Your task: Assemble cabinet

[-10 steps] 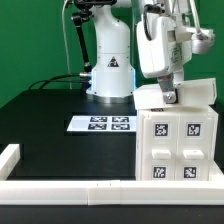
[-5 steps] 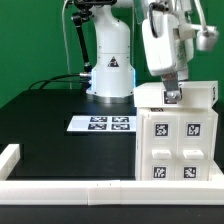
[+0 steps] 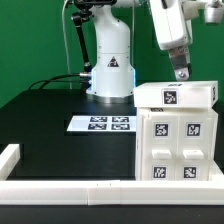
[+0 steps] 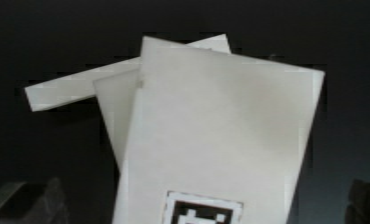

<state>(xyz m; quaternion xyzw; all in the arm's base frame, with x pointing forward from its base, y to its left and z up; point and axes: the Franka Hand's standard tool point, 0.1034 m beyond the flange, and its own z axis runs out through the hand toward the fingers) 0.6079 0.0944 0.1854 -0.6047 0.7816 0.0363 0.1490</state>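
Above cabinet (image 3: 175,141), you see gripper (image 3: 182,75) now lifted clear of top panel (image 3: 176,95); fingers spread, empty. Panel looks loose; another grip and turn due.

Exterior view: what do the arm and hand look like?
The arm is glossy white with rounded shells and a small dark triangular mark on its base column. Black cables run beside it. The hand is white-grey with silver-grey fingers.
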